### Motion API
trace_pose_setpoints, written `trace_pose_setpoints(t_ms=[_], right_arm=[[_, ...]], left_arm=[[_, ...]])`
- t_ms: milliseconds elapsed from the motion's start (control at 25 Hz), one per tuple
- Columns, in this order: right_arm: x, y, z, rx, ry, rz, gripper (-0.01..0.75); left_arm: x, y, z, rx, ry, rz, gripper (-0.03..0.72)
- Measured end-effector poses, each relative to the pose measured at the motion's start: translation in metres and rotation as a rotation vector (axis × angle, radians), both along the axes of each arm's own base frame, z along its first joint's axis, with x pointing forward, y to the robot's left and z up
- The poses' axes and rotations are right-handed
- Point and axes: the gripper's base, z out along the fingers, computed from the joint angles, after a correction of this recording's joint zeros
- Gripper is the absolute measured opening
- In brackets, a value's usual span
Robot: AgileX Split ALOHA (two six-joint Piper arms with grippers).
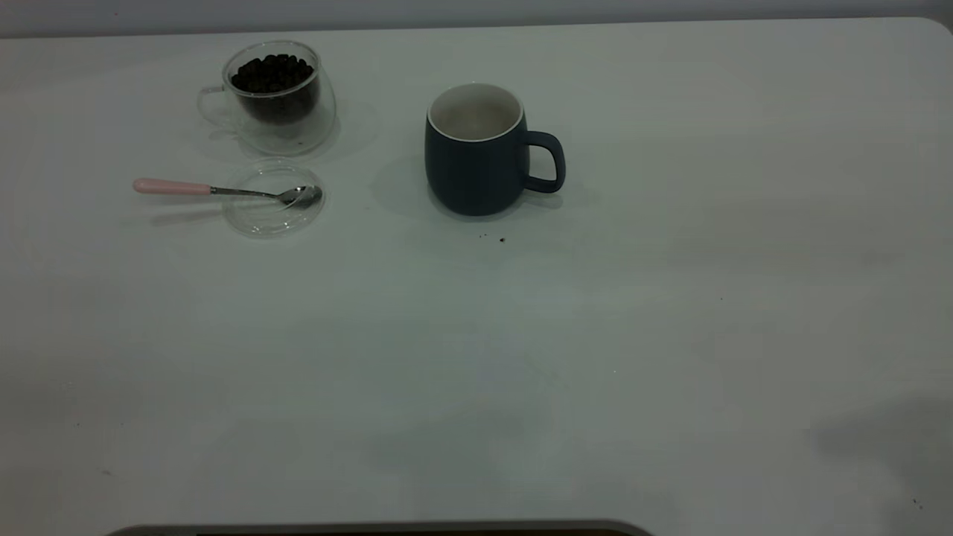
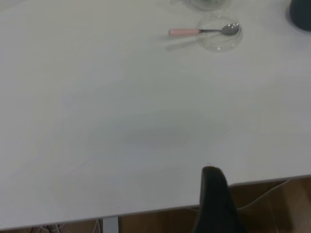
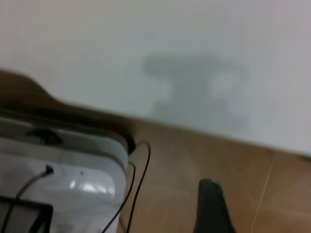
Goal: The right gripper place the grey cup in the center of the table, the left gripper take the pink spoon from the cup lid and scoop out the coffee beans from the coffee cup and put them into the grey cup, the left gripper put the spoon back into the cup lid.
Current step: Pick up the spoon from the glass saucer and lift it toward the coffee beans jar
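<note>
The glass cup at the far left of the table is filled nearly to the rim with dark coffee beans. Just in front of it lies the clear lid, with the bowl of the spoon resting in it and the pink handle sticking out over the table to the left. The grey cup stands upright near the middle of the far half of the table, well apart from the glass cup, its handle to the right; its pale inside looks empty. It is dark blue-grey and matte, with a few crumbs just in front. The left gripper and right gripper each show one dark finger at the table's edge.
</note>
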Motion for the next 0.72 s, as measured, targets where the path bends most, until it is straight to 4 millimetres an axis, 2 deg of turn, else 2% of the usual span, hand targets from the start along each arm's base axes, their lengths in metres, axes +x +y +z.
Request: trace_pose_setpoints(t_ms=[120,200,360,720], right_arm=[[-0.029,-0.016,-0.013,0.025,-0.020,-0.066,0.529],[-0.043,-0.023,-0.015,0.049,-0.073,-0.112,0.529],[-0.068,-0.032,-0.003,0.082,-0.269,-0.180,0.529],[-0.118,-0.035,0.011,0.132,-0.607,-0.157,0.529]], left_arm=[[0.000,0.000,0.000,0.000,0.000,0.000,0.538],[0.000,0.000,0.000,0.000,0.000,0.000,0.538],[0.000,0.000,0.000,0.000,0.000,0.000,0.538],[0.000,0.000,0.000,-0.002,0.001,0.001,0.538]])
